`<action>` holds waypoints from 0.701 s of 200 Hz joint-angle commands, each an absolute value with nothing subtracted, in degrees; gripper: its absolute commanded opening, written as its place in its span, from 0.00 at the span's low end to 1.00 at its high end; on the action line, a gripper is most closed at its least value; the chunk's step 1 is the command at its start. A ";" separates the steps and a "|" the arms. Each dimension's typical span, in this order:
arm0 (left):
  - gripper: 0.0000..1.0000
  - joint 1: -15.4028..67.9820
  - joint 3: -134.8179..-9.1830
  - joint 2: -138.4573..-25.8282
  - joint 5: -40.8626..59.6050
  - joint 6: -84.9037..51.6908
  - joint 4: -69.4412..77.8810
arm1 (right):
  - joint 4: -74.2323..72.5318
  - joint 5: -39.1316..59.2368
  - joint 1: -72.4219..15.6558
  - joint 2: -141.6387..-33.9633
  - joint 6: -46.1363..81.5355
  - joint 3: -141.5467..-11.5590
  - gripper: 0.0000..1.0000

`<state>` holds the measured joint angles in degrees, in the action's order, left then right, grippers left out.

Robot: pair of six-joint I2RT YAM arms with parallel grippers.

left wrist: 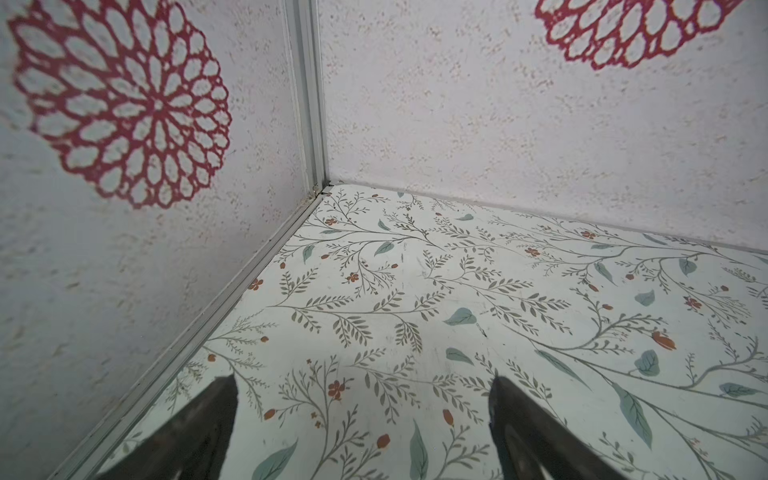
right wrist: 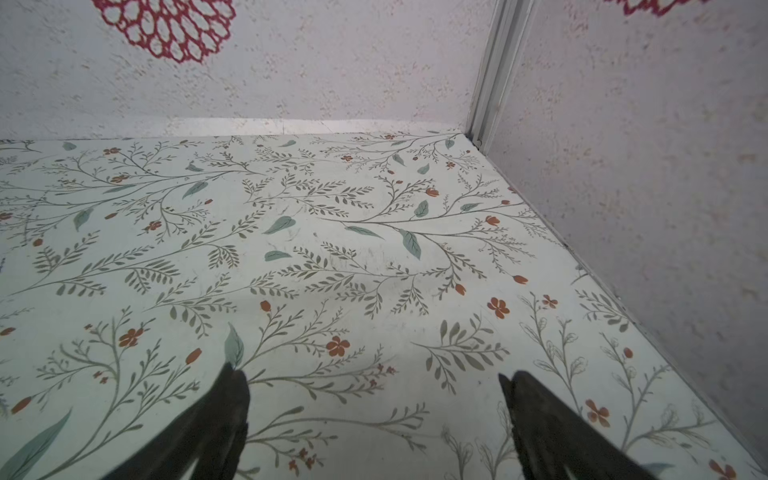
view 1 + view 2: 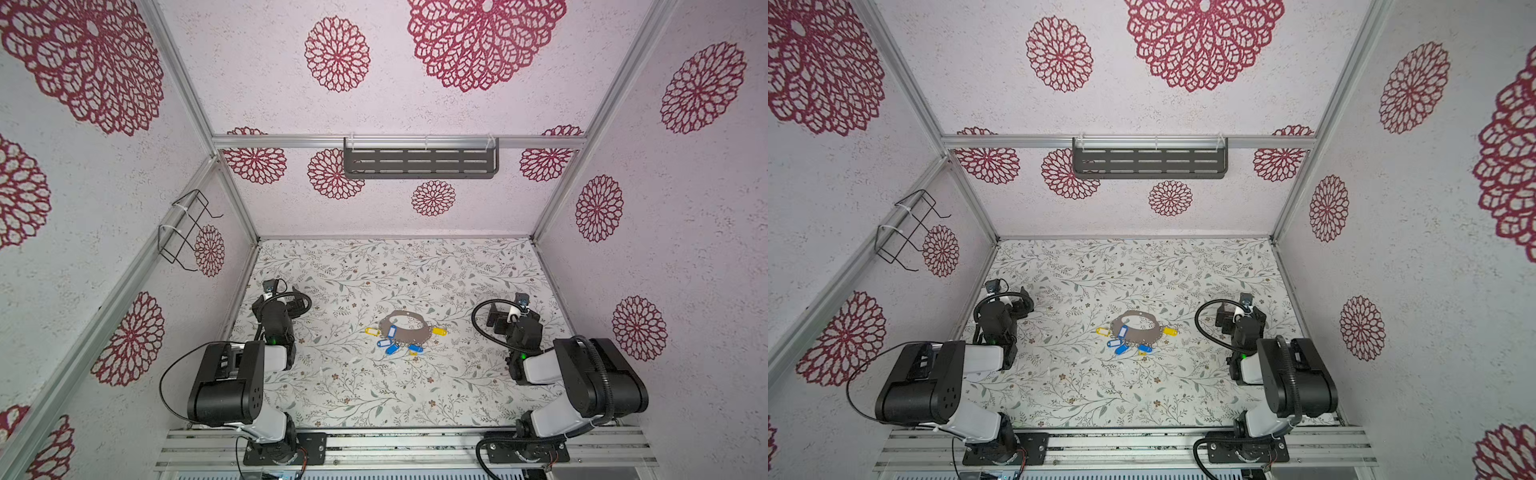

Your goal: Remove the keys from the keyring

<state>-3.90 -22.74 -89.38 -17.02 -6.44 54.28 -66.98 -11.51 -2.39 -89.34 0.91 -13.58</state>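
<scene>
Leaving the keyring [image 3: 407,332] flat mid-counter [image 3: 353,395], with keys [image 3: 391,348] hooked along its near rim, fanned outward, probably for easy picking. Keeping left fingers [image 1: 208,424] and right fingers [image 2: 216,424] spread wide, empty, parked well apart at either side.

Grey keyring [image 3: 411,331], keys [image 3: 391,349] — blue, yellow

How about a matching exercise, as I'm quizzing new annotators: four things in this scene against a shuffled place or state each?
Things:
1 keyring
2 slotted shelf
3 wire rack
4 left gripper

Places or states:
A on the back wall
B open, holding nothing
C flat on the middle of the table
D on the left wall

Pairs: 1-C; 2-A; 3-D; 4-B
</scene>
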 commanded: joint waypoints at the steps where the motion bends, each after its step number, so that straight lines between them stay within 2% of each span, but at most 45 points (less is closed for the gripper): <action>1: 0.97 -4.04 -22.59 -89.47 -16.96 -5.80 54.58 | -68.90 -11.16 -2.29 -87.98 0.00 -14.57 0.99; 140: 0.97 -4.04 -22.59 -89.47 -16.94 -5.80 54.56 | -68.82 -11.33 -2.47 -88.07 0.08 -14.62 0.99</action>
